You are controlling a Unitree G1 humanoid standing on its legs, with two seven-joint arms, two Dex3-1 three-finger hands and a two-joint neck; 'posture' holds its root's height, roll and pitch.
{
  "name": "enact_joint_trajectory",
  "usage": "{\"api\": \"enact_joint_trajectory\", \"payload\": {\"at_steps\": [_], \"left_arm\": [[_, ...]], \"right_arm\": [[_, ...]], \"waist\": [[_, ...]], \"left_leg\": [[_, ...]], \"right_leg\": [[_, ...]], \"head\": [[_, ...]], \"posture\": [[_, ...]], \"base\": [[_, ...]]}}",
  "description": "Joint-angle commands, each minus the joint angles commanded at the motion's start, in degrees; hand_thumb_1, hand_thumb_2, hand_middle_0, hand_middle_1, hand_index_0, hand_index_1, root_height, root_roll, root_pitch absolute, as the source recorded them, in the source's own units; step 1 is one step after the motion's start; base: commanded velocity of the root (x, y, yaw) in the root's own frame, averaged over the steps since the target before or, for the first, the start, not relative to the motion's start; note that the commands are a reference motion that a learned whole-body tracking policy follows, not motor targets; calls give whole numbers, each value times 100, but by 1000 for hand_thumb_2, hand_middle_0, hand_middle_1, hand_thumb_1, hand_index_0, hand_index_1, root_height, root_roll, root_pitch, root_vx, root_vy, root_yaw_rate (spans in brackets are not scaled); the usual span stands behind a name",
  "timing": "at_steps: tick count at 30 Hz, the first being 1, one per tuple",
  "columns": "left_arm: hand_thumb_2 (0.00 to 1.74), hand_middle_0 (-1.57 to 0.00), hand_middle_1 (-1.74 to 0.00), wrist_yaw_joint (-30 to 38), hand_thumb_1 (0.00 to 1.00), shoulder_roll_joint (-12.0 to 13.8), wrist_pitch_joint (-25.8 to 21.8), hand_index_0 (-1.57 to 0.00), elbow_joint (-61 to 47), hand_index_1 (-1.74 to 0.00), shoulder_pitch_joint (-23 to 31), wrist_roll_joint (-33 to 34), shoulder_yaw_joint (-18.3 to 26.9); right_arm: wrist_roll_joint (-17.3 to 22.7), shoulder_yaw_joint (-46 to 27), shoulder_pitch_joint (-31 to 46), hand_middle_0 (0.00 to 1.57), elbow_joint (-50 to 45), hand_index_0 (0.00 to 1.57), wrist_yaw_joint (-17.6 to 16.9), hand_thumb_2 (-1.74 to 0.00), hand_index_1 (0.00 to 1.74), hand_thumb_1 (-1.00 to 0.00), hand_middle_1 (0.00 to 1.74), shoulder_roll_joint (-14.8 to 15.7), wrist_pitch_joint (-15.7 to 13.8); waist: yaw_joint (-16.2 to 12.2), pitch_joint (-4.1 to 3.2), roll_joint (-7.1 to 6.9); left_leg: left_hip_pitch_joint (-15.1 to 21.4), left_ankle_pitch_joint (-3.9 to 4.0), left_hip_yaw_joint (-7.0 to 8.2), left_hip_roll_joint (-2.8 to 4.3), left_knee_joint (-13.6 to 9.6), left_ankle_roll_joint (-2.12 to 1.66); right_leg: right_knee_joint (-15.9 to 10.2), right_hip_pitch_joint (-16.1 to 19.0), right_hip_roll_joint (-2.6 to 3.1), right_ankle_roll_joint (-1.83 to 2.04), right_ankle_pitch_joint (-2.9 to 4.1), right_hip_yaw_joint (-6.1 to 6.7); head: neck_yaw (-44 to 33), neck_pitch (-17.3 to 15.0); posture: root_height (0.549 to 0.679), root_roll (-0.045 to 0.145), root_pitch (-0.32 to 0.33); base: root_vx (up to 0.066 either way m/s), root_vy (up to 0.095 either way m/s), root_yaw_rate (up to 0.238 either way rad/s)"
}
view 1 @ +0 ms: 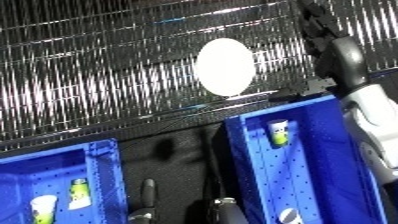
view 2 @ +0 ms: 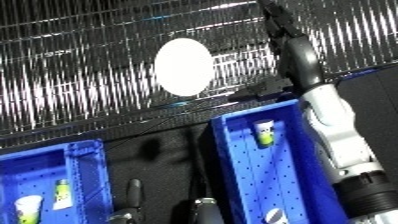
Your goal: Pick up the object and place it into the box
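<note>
A white oval object [view 1: 225, 66] lies on a shiny ribbed metal surface [view 1: 89, 75] at the back. My right hand [view 2: 298, 47] reaches up along the right side, its black fingers stretched straight past the object's right. It is apart from the object and holds nothing. A blue bin [view 1: 247, 155] stands just below the object, beside my right forearm [view 2: 342, 145]. Two dark finger-like shapes [view 1: 146, 195] rise from the lower edge between the bins; they may belong to my left hand.
A second blue bin [view 1: 105, 175] sits at the lower left and holds a cup [view 1: 43, 207] and a small bottle [view 1: 80, 194]. The right bin holds a small white and green item [view 1: 279, 132]. A dark gap separates the bins.
</note>
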Motion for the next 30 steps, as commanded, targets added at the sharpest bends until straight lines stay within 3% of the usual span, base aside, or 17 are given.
{"api": "enact_joint_trajectory", "payload": {"at_steps": [10, 23, 30], "left_arm": [[0, 0, 0, 74, 0, 20, 68, 0, -139, 0, -21, -32, -78], [0, 0, 0, 91, 0, -16, 108, 0, -348, 0, 51, -133, -178], [0, 0, 0, 138, 0, -78, 89, 0, -506, 0, 99, -201, -275]], "right_arm": [[3, 270, -362, 0, 151, 0, 172, 0, 0, 0, 0, 99, 79], [93, 533, -763, 0, 127, 0, 281, 0, 0, 0, 0, 337, 252], [203, 565, -871, 549, 184, 549, 461, -609, 609, -350, 609, 496, 259]], "waist": [[101, 0, 43], [223, 0, 164], [290, 0, 230]], "left_leg": [[-193, -61, -27, -10, 128, 54], [-441, -84, -32, -69, 240, 95], [-526, -79, -47, -113, 248, 117]], "right_leg": [[164, -208, -22, -11, -33, -29], [311, -473, -57, -27, -60, -48], [344, -561, -69, -27, -58, -53]], "head": [[201, 409], [437, 761], [473, 772]], "posture": [[619, 81, 97], [614, 82, 121], [613, 82, 132]], "base": [[7, 5, 27], [7, 22, 24], [8, 17, 28]]}}
